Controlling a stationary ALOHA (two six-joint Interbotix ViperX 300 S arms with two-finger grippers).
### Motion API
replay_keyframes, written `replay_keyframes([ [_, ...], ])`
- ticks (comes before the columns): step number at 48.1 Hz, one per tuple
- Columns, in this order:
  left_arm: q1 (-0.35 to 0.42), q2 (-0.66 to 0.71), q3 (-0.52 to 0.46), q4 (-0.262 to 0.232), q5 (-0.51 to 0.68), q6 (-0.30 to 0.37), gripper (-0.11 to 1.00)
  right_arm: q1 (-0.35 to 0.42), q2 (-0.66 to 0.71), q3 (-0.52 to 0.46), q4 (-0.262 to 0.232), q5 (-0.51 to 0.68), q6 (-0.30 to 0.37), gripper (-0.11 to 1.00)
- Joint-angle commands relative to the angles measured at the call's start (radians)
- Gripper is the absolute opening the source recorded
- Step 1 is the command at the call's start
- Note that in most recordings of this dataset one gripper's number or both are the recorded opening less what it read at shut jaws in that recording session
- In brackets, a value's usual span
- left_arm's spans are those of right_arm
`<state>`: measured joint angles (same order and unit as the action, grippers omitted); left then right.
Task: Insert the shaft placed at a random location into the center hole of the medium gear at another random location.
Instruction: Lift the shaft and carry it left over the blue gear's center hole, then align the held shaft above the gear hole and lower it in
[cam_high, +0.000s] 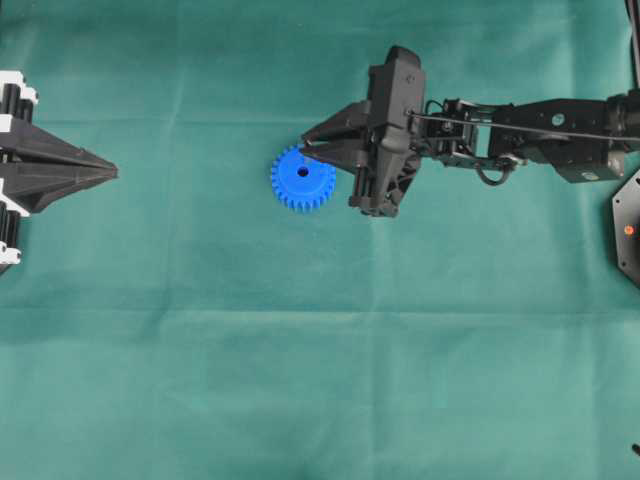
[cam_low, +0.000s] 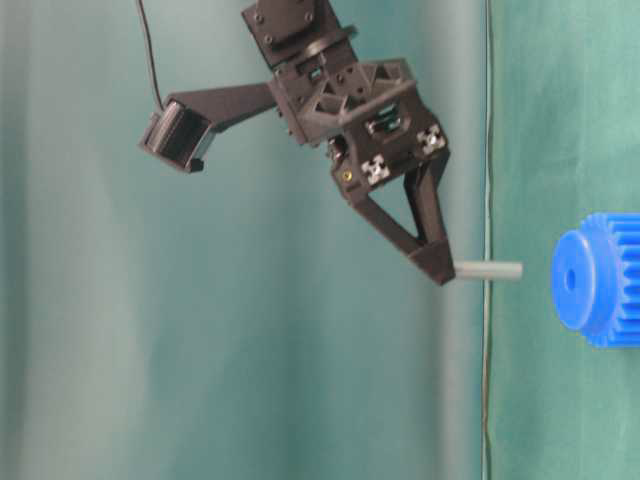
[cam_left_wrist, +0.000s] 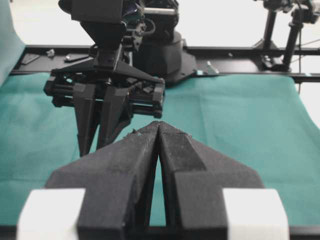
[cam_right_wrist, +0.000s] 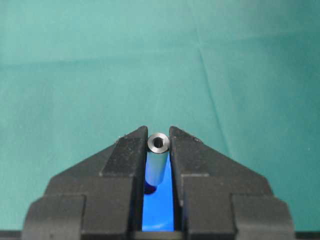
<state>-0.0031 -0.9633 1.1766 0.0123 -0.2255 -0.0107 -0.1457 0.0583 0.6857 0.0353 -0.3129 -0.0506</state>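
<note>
So, the shaft (cam_right_wrist: 158, 160) is seen pinched between the two black fingers of the right gripper (cam_right_wrist: 159, 137), a small silvery-grey pin with a hollow end facing the right wrist camera. In the table-level view the shaft (cam_low: 489, 270) is shown sticking out past the fingertips, its free end aimed at the medium gear (cam_low: 597, 279) but kept clearly apart from it, with green cloth visible between them. The center hole (cam_low: 570, 279) is spotted as a small dark dot in the raised hub, roughly in line with the pin.

From overhead, the medium gear (cam_high: 302, 178) is found lying flat on the green table cloth (cam_high: 300, 380), the center hole (cam_high: 303, 172) left uncovered, and the right gripper (cam_high: 306, 140) is positioned just over the gear's upper right edge. Bright blue is also glimpsed between the fingers, below the pin, in the right wrist view.

Off at the left edge, the left gripper (cam_high: 112, 173) is parked well away from the gear, its jaws pressed together with nothing held, as confirmed by the left wrist view (cam_left_wrist: 159, 125).
</note>
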Motion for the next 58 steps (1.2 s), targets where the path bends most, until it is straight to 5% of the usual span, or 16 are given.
replay_keyframes([
  [1, -0.002, 0.009, -0.023, 0.0, -0.006, -0.002, 0.0, 0.003, -0.005, -0.04, 0.002, 0.003, -0.011, 0.14],
  [58, -0.002, 0.006, -0.023, 0.002, -0.005, -0.002, 0.0, 0.008, 0.063, -0.055, 0.005, 0.008, -0.009, 0.14],
])
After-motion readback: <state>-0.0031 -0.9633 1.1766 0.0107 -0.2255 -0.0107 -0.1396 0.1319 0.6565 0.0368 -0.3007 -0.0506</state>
